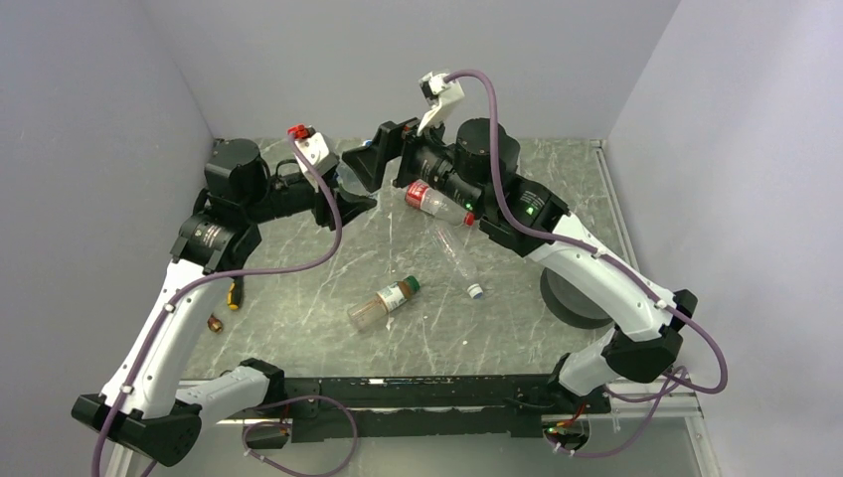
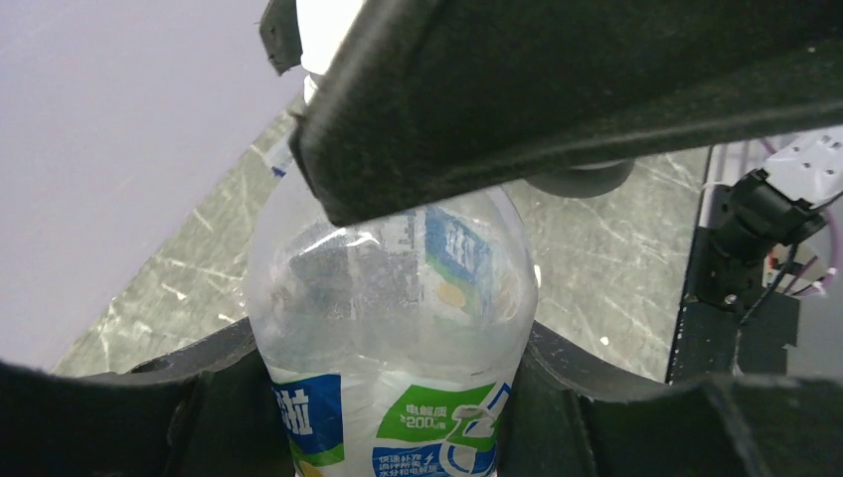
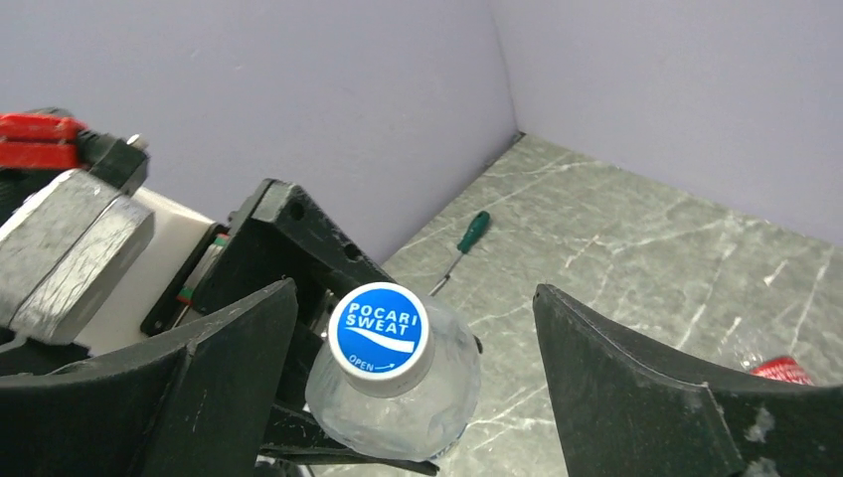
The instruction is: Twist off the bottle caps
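Bottle cap [image 3: 379, 336], white-and-blue, sat on its bottle [image 2: 388, 328], clamped in left gripper [image 2: 390, 402] near the far edge. Right gripper [image 3: 413, 298] straddled it, wide open, holding nothing. Step 1 pending: likely close, then twist.

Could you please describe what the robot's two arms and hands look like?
Both arms have white shells and black joints. Purple cables run along the left arm and right arm. The left hand and right hand have broad black wedge-shaped fingers. A green light glows on the right arm.
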You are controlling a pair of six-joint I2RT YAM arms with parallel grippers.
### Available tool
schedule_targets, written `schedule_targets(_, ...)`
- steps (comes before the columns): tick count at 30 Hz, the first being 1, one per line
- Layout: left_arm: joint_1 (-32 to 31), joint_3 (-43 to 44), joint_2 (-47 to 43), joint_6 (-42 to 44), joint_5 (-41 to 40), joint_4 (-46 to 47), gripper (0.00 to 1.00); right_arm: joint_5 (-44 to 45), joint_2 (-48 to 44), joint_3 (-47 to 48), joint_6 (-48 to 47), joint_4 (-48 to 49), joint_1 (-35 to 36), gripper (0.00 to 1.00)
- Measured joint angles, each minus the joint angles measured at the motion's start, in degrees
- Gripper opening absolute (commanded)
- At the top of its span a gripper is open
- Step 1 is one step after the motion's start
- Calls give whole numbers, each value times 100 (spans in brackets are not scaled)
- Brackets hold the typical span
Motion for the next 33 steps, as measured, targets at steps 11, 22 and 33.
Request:
schedule_targets(11,0,-44,0,238,-505,-103,14,295,87,0,339,-11,0,45)
schedule_targets(22,2,-85,52,232,-579,-157,15,251,232,0,398,116,11,6)
schedule_targets(33,42,-114,107,-579,813,120,16,-2420,-385,-1047,330,1355,-798,0)
